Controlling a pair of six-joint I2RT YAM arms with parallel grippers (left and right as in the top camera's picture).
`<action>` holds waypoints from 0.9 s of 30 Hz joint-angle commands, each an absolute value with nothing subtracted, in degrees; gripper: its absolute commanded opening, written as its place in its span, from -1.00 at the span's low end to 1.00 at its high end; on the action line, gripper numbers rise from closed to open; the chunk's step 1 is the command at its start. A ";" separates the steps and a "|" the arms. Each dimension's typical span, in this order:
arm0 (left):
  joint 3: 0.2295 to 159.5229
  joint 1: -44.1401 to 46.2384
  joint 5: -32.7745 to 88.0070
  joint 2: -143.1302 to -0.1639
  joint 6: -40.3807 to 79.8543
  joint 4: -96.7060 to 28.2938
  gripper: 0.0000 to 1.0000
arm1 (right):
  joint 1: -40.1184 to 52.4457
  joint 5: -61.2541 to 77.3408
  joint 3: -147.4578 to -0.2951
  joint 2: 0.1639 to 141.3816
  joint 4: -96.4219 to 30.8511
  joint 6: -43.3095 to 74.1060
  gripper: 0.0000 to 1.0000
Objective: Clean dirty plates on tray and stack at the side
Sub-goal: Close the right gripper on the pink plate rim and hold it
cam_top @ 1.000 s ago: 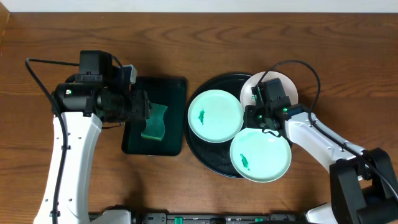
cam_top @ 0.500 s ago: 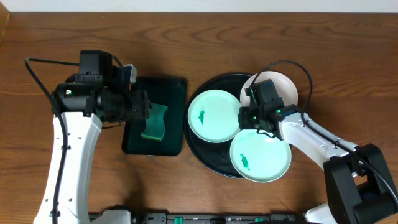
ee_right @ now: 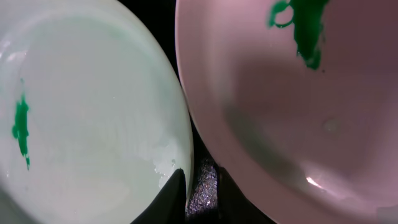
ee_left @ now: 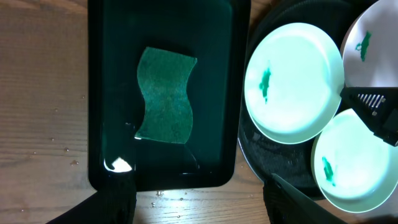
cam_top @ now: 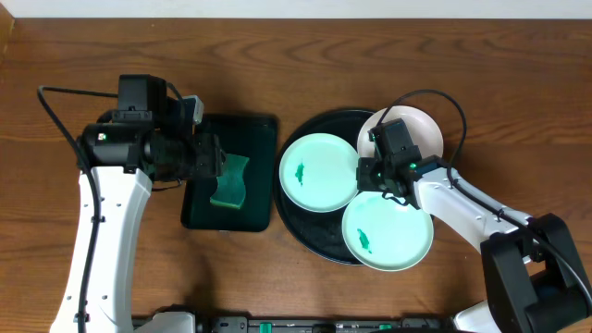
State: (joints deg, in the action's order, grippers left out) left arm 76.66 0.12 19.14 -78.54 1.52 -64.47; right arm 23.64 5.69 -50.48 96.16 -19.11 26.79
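1. Brown wood-grain tabletop [cam_top: 370, 55] fills the overhead view, with a pale strip along its far edge; water droplets dot the wood beside the rectangular tray.
2. Two white arms work at it, one on each side.
3. On the left, the left tool [cam_top: 217, 159] hangs over the smaller rectangular dark green tray [cam_top: 259, 129]. Its fingers are spread wide and nothing is between them.
4. One wavy-edged green sponge [cam_top: 229, 182] lies flat in that tray, below the tool.
5. Just beside it to the right sits the large round glossy black tray [cam_top: 310, 231].
6. Three small round shallow plates rest on it, each with a dark green smear:
   - a pale mint-green plate [cam_top: 324, 176] on the tray's left part;
   - a second pale mint-green plate [cam_top: 393, 236] at the near right, reaching over the rim;
   - a pale pink plate [cam_top: 427, 129] at the far right, partly hidden by the right arm.
7. The right tool [cam_top: 377, 183] points down where the three plates meet. Its jaws stand close together beside the left mint plate's rim, but whether they pinch it cannot be told.
8. A black cable loops above the right arm.
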 commanded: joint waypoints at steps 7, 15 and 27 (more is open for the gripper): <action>76.27 0.25 18.59 -78.67 1.58 -64.55 0.33 | 24.86 4.29 -50.02 96.68 -18.59 27.64 -0.70; 76.27 0.25 18.61 -78.67 1.58 -64.58 0.33 | 24.86 4.36 -50.02 98.13 -16.69 27.64 -0.70; 76.27 0.25 18.61 -78.67 1.58 -64.58 0.33 | 24.84 4.54 -50.02 98.56 -15.75 27.64 -0.84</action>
State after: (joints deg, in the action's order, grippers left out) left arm 76.66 0.12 19.14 -78.54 1.52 -64.47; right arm 24.49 5.30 -50.48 98.00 -15.94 26.83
